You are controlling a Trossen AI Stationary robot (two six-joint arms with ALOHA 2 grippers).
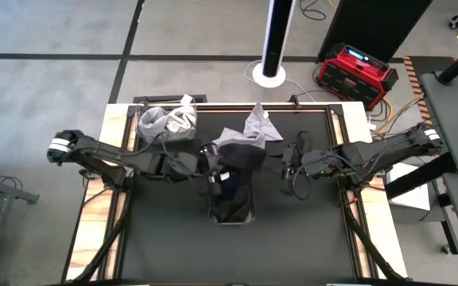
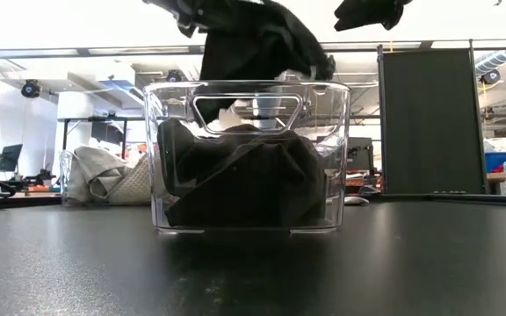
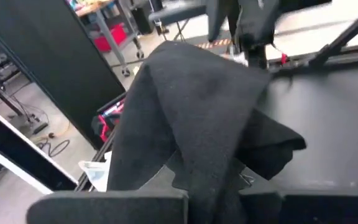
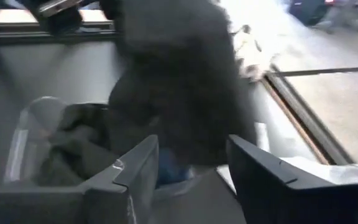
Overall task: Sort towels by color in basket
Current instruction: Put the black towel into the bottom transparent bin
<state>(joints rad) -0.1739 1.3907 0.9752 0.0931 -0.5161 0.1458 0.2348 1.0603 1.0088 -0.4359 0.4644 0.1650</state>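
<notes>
Look down from above and you find your left gripper (image 1: pixel 211 168) over the far end of the clear basket (image 1: pixel 233 216), pinched on a dark towel (image 1: pixel 241 152) that drapes from it. The low view adds what the top view hides: that towel (image 2: pixel 262 39) hangs above the basket's rim (image 2: pixel 246 85), its lower folds reaching down toward the opening, and the basket already holds black cloth (image 2: pixel 240 180) with a bit of white behind the handle cutout. Your left wrist camera shows the same dark towel (image 3: pixel 194 124) filling the space just ahead of the fingers.

Your right gripper (image 1: pixel 289 161) sits just beside the basket, on the side away from the left arm, holding nothing. Only its wrist view shows the fingers (image 4: pixel 138 168) set apart, with the hanging towel and the basket (image 4: pixel 30 134) ahead of them.

Beyond the left gripper, on the table's far edge, you have a light grey pile (image 1: pixel 168 121) and one more grey towel (image 1: pixel 261 125) lying near the held one.
</notes>
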